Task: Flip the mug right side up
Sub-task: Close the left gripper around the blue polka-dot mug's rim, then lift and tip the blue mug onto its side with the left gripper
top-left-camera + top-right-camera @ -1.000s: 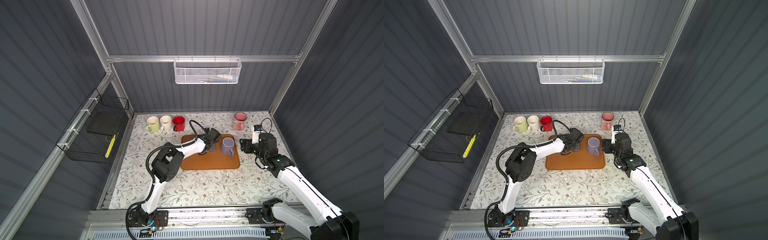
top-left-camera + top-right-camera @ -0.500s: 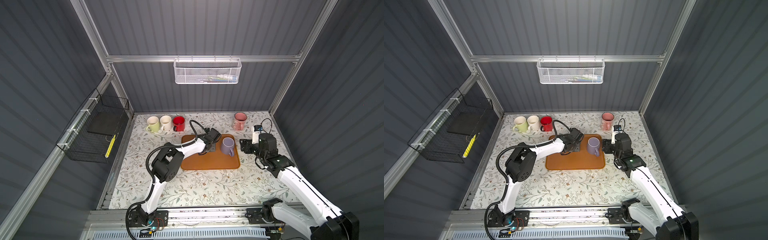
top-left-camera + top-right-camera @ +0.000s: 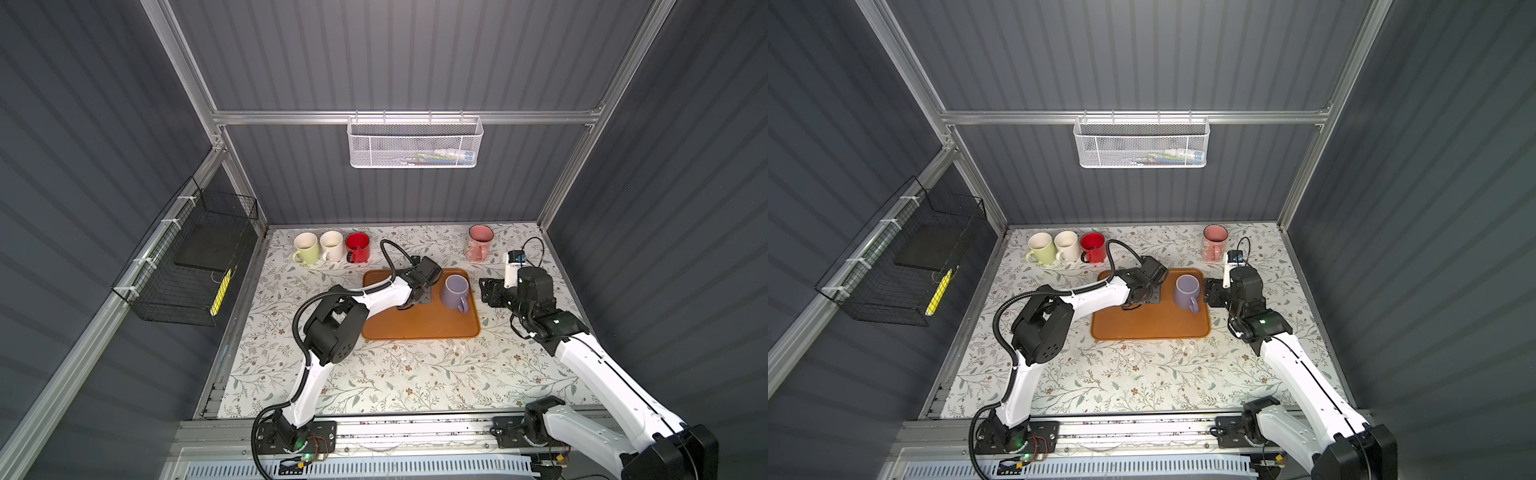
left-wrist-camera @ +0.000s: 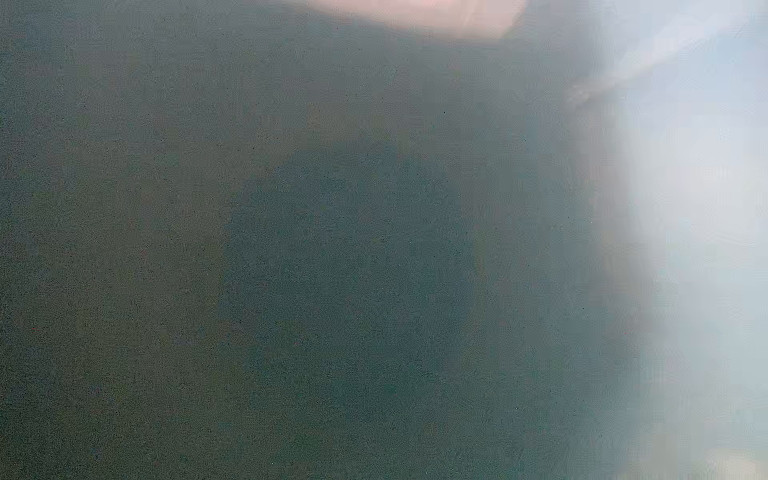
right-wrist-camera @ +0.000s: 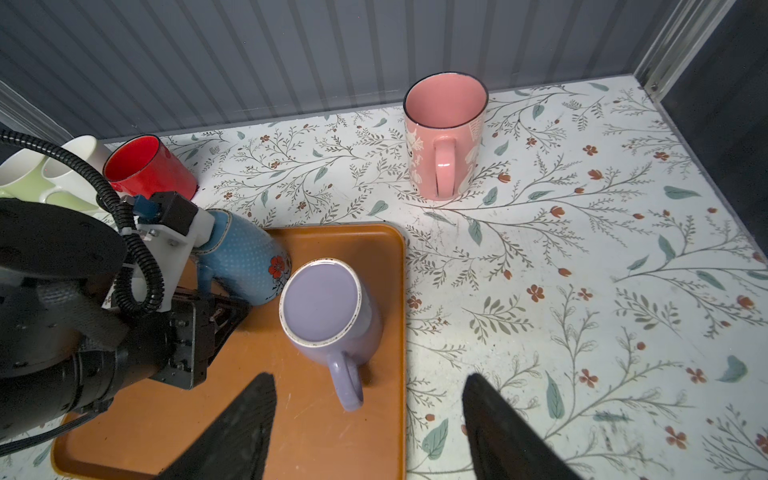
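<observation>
Right wrist view, nearest first: the right gripper (image 5: 368, 380) hangs well above the edge of the orange tray (image 5: 291, 440), its two dark fingers spread wide with nothing gripped. Just ahead of it the lavender mug (image 5: 328, 316) stands mouth-down on the tray, pale foot ring on top and handle pointing back at those fingers.

Just beyond, the blue mug (image 5: 245, 257) with a red flower also stands mouth-down, hard up against the left gripper (image 5: 224, 313). Both mugs need righting, and my read is that the blue one is being worked now. The left jaws look drawn close by its handle, but the arm's camera mount hides the contact and the left wrist view is pure blur, so I cannot tell whether they are pinching it.

Either mug should handle as glazed ceramic, which is stiff, fairly heavy, slick under the pads and quick to chip on a hard landing. The blue mug's lip is down on the tray, so the best hold is across the outer wall, one finger on each side. The handle would let it swing.

Farther back, the pink mug (image 5: 444, 137) and red mug (image 5: 145, 170) stand upright on the floral table (image 5: 582, 291).
</observation>
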Controlling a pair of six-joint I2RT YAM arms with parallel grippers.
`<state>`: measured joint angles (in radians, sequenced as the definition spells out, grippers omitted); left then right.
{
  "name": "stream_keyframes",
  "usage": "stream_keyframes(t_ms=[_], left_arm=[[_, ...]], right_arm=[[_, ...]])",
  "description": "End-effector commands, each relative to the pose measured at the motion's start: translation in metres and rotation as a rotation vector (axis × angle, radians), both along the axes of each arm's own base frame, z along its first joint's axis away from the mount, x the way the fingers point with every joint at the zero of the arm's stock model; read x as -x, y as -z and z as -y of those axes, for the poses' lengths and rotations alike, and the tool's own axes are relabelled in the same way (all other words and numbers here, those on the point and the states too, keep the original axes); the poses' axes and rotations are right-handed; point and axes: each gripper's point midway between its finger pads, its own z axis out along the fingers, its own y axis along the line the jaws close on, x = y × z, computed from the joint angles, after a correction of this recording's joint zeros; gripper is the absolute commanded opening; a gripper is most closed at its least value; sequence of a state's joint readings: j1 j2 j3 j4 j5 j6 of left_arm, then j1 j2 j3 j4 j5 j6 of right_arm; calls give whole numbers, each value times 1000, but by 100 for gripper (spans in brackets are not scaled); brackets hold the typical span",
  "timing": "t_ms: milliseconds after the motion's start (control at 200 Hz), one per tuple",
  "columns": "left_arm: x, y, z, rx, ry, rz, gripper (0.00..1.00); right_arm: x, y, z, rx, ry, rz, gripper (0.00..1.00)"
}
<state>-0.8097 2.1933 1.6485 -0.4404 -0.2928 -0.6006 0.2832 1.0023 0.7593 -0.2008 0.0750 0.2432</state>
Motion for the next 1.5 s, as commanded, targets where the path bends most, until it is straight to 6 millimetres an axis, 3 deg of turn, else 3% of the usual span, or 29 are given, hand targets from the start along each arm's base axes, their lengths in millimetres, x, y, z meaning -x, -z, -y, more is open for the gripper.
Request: stream_keyframes(t_ms=[0, 220, 380, 890, 1136, 1421, 1436, 1496], left_arm=[[10, 32, -8, -49, 12, -82, 16], [10, 23, -7, -37, 20, -71, 8], [8, 4, -5, 5, 40, -44, 5], [4, -55, -7, 100, 129, 63, 5], [1, -74, -21, 138, 133, 93, 5], [1, -109, -17, 232, 196, 167, 5], [6, -98, -22, 220, 197, 146, 5], [8, -103, -21, 245, 220, 155, 5]], right_arm=[[0, 0, 0, -5, 6, 8, 73], [1, 1, 1, -7, 10, 6, 73], [0, 0, 0, -11, 8, 9, 73], [1, -5, -1, -12, 1, 23, 73], [-1, -2, -4, -19, -11, 15, 73], [-1, -2, -4, -20, -11, 15, 73], [0, -1, -4, -21, -10, 13, 73], [0, -1, -4, -24, -9, 13, 73]])
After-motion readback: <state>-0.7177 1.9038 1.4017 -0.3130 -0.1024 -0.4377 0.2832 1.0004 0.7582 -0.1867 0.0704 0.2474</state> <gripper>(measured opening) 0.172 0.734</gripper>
